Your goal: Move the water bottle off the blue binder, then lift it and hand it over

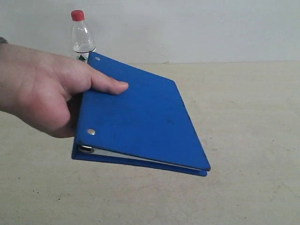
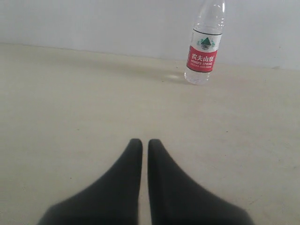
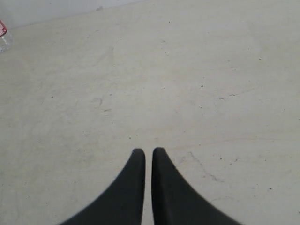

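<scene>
A person's hand (image 1: 42, 89) holds the blue binder (image 1: 140, 122) by its spine, up in the air close to the exterior camera. Behind it the water bottle (image 1: 82, 40) stands upright on the table, its lower part hidden by the binder. In the left wrist view the water bottle (image 2: 204, 47) stands far ahead of my left gripper (image 2: 145, 143), which is shut with nothing in it. My right gripper (image 3: 148, 152) is shut and empty above bare table; the bottle's edge (image 3: 3, 37) shows at that frame's border. Neither gripper shows in the exterior view.
The beige table (image 1: 243, 117) runs back to a pale wall (image 1: 197, 28). The raised binder and the hand block much of the exterior view's left and middle.
</scene>
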### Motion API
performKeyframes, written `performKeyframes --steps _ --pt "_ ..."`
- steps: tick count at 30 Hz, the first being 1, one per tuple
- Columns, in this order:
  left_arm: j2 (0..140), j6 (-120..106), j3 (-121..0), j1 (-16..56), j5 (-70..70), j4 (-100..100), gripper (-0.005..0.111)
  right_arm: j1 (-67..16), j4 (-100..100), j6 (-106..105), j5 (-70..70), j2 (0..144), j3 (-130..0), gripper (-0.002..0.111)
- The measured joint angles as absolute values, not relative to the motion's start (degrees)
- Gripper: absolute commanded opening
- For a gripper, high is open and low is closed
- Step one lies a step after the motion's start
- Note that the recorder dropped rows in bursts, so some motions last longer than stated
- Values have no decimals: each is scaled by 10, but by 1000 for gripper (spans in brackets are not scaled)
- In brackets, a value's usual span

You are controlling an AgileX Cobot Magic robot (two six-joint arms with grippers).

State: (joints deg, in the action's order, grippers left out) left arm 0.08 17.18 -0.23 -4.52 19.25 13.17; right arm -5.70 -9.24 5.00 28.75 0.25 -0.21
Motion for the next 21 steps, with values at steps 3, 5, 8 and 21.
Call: performKeyframes --steps 3,5,8,21 --pt "1 159 -2 -46 191 131 4 -57 -92 50 288 3 -2 1" --pt "1 157 -2 -46 191 131 4 -57 -92 50 288 3 -2 1" --pt "1 156 -2 -46 191 131 4 -57 -92 50 288 3 -2 1" --pt "1 153 -2 -46 191 131 4 -57 -92 51 288 3 -2 1"
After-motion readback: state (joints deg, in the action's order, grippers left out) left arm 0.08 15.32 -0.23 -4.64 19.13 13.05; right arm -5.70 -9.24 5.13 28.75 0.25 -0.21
